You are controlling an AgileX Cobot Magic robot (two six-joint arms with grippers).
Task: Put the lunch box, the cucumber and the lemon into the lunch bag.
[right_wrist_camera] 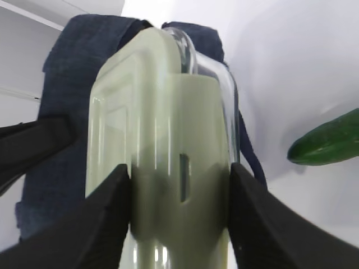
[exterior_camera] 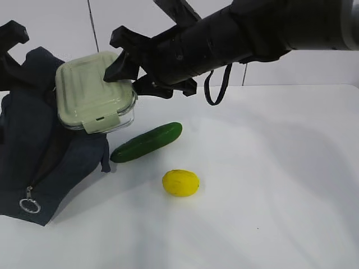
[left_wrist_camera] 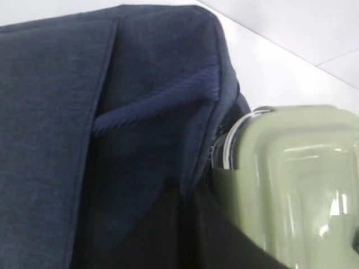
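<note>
**Lunch box clamped and held over the bag's opening**

The right gripper (right_wrist_camera: 179, 218) has its jaws set about half apart and clamped on the lunch box (exterior_camera: 95, 92), one black finger on the lid face and the other on the clear base; the box is tilted, its pale green lid facing the near side, and it is lifted at the far left above the open lunch bag (exterior_camera: 33, 151); in the left wrist view the box's corner (left_wrist_camera: 280, 185) sits right against the bag's navy fabric (left_wrist_camera: 84, 112). The left gripper (exterior_camera: 10, 47) shows only as black parts at the far left edge beside the bag's raised rim; its jaws are together, and whether they pinch the fabric cannot be told. The cucumber (exterior_camera: 147, 142) lies on the white table (exterior_camera: 280, 185) just right of the bag, slanting from near left to far right; the lemon (exterior_camera: 180, 182) rests nearer, a little apart from the cucumber; the bag's silver ring pull (exterior_camera: 30, 205) lies at its near left corner.
</note>
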